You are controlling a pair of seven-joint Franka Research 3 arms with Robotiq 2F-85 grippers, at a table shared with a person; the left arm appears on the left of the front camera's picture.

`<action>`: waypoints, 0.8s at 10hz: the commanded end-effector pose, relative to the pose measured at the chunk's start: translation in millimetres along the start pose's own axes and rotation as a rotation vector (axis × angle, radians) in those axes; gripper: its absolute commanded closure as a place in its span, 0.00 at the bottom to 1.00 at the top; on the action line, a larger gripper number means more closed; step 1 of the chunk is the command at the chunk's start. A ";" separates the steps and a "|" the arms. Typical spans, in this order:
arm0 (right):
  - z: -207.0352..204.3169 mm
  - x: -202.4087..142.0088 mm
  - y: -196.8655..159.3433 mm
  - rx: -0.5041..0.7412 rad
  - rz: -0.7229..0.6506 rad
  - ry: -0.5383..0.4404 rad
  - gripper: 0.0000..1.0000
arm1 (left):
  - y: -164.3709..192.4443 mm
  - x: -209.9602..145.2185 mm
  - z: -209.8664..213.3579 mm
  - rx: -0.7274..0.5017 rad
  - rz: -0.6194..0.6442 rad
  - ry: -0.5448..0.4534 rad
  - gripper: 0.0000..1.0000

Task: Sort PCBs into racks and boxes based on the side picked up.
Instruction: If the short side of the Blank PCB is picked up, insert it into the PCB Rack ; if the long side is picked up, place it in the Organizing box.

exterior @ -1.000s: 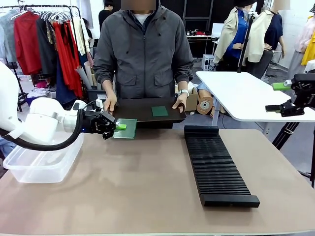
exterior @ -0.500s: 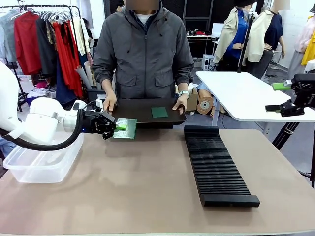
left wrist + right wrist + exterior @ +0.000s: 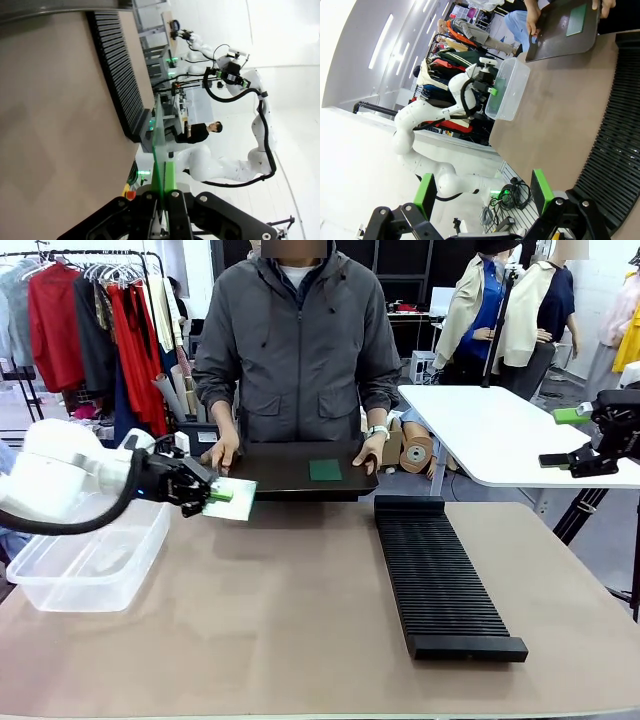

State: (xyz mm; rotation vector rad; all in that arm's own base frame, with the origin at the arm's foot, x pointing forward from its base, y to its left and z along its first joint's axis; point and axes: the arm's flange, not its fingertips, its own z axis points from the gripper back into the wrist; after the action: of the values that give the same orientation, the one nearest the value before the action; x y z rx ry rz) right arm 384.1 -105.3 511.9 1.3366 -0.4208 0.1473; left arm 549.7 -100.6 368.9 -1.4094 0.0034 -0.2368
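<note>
**Left gripper clamped on a circuit board, held between tub and tray**

Front view: the left gripper [image 3: 207,496] is clenched on one edge of a circuit board [image 3: 233,499]. It holds the board in the air above the table [image 3: 300,620], pale face toward the camera. The board hangs between the clear tub [image 3: 60,585] at the table's left edge and the black tray [image 3: 285,472], close to the tray's near left corner. A person at the far side grips the tray with a hand [image 3: 222,452] on one side and the other hand [image 3: 367,447] on the other. A second board [image 3: 324,469], green face up, lies flat on the tray. The long slotted rack [image 3: 440,580] lies on the right half of the table, running from far to near. The right gripper [image 3: 563,437] hangs off to the right, above and beyond the table's edge, with its fingers spread.

Left wrist view: the circuit board is seen edge-on, a thin pale strip pinched between the two closed fingers [image 3: 171,176]. The rack stretches along the table beyond it.

Right wrist view: the right gripper's green pads [image 3: 425,192] stand wide apart with nothing between them. Farther off are the rack, the tub, the left arm beside the tub, and the tray with the green second board on it.
</note>
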 end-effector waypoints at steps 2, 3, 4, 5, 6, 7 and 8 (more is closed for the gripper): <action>-1.0 -2.2 0.5 -0.006 0.016 -0.009 0.00 | -42.2 -10.1 60.8 0.135 0.094 -0.035 1.00; -1.0 -2.2 0.5 -0.006 0.016 -0.009 0.00 | -52.2 -14.0 76.7 0.207 0.106 -0.055 1.00; -1.0 -2.2 0.5 -0.006 0.016 -0.009 0.00 | -61.8 -14.5 91.4 0.309 0.105 -0.063 1.00; -1.0 -2.2 0.5 -0.006 0.016 -0.009 0.00 | -69.7 -14.2 106.3 0.455 0.074 -0.094 1.00; -1.0 -2.2 0.5 -0.006 0.016 -0.009 0.00 | -76.1 -9.7 123.3 0.546 0.068 -0.121 1.00; -1.0 -2.2 0.5 -0.006 0.016 -0.009 0.00 | -81.0 -9.0 135.2 0.654 0.071 -0.127 1.00; -1.0 -2.2 0.5 -0.006 0.016 -0.009 0.00 | -87.2 -9.6 145.1 0.729 0.065 -0.164 1.00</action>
State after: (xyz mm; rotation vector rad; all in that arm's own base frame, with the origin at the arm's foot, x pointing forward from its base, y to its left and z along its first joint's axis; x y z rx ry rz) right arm 384.1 -105.3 511.9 1.3362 -0.4209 0.1471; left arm 550.7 33.2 473.5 -0.7749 -0.1572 -0.1001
